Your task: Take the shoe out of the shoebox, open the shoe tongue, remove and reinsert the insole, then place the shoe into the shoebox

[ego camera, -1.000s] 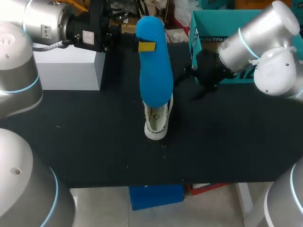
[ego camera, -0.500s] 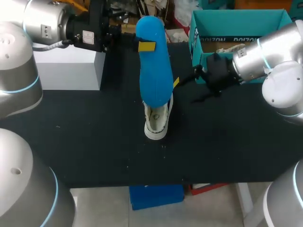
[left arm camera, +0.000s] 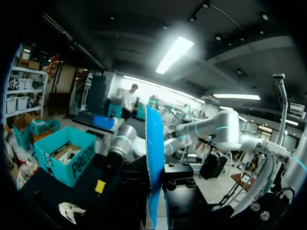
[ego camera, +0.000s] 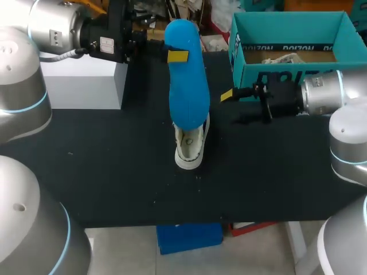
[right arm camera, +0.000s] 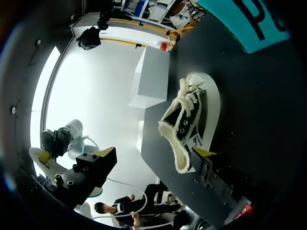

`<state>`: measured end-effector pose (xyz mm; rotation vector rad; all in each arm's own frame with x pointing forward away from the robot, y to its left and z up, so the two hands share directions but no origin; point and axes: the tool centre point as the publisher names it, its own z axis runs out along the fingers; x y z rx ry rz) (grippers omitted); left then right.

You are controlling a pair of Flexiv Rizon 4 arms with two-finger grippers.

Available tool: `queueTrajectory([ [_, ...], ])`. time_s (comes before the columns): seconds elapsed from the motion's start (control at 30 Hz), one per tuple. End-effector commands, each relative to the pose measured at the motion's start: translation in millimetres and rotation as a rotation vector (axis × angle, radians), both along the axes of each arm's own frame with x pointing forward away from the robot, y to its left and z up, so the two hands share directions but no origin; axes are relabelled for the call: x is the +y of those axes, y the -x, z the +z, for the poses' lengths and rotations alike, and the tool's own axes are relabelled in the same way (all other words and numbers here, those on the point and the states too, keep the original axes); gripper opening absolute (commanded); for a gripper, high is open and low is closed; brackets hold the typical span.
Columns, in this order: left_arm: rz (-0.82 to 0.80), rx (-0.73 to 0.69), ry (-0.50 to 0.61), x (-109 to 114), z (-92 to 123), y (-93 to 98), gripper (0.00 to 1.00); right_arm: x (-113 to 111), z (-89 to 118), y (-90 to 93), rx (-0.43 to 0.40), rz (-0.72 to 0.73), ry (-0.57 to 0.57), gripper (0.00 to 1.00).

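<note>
Shoe (ego camera: 188, 151) lengthwise, toe seemingly away.

The left arm (ego camera: 57, 26) reaches in level, with the left hand (ego camera: 176, 55) clamped on the insole (ego camera: 186, 86). The right hand (right arm camera: 154, 152) points sideways, its fingers (right arm camera: 106, 152) spread wide.

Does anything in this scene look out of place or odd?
Only the blue insole: it is outside the shoe, held in the air by the left gripper, above the shoe on the table. Nothing looks spilled or damaged.
</note>
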<state>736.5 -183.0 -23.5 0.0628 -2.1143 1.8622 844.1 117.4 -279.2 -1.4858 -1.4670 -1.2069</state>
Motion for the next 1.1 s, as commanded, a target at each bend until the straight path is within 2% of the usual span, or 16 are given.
queueTrajectory([
  [0.03,0.003,0.0,-0.002,-0.6,-0.6,0.9,0.0,1.5,1.4,-2.2,-0.01,0.006,-0.024,1.0],
  [0.4,0.003,0.0,-0.002,-0.6,-0.6,0.9,0.0,1.7,17.6,-7.8,-0.037,0.017,-0.061,1.0],
  [0.8,0.003,0.0,-0.002,-0.6,-0.6,0.9,0.0,5.0,19.0,-7.6,-0.039,0.004,-0.09,1.0],
  [0.93,0.033,-0.317,0.005,-3.3,3.7,4.6,0.0,5.0,19.0,-7.6,-0.039,0.004,-0.09,1.0],
  [1.1,0.014,-0.617,0.0,-0.8,0.0,21.1,0.0,5.0,19.0,-7.6,-0.039,0.004,-0.09,1.0],
])
